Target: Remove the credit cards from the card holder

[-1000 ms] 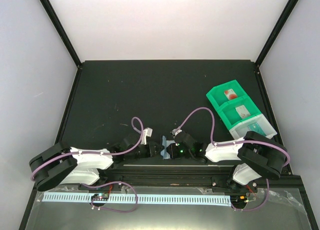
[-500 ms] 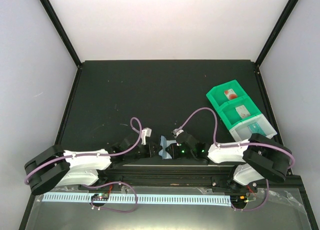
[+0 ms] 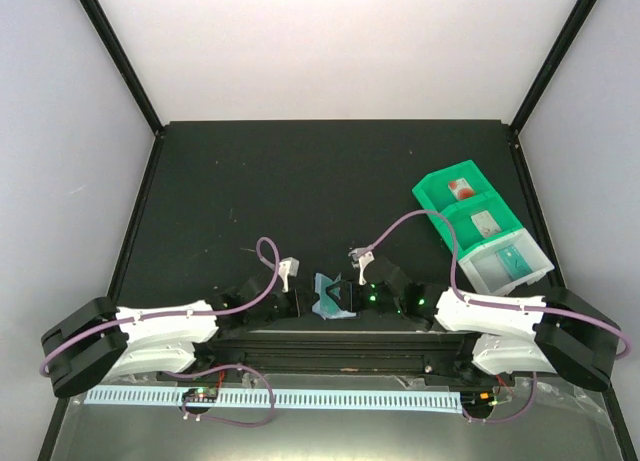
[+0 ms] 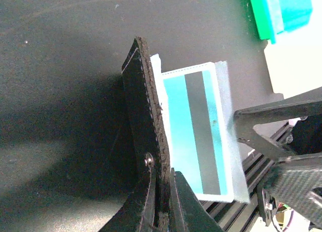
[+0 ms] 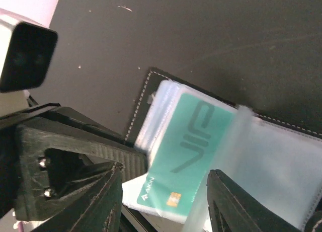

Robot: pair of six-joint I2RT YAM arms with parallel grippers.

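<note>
The card holder [image 3: 322,287] is a black wallet held on edge just in front of the arm bases. My left gripper [image 4: 162,194] is shut on its black cover [image 4: 142,111]. A teal credit card with a grey stripe [image 4: 193,134] sits in a clear sleeve [image 4: 227,116] that fans out from the cover. From the right wrist view, the same teal credit card [image 5: 186,154] is still inside its sleeve [image 5: 282,164]. My right gripper [image 5: 163,194] is open, its fingers [image 5: 95,191] either side of the card's lower end without touching it.
A green compartment tray [image 3: 433,192] stands at the right of the black mat, with small cards in its bins; its corner shows in the left wrist view [image 4: 261,20]. The black rail of the arm bases [image 3: 330,341] runs right under the card holder.
My right gripper has opened and its arm has stretched out to the right. The card holder has shifted slightly left and tilted. My left gripper stays shut on the cover.
</note>
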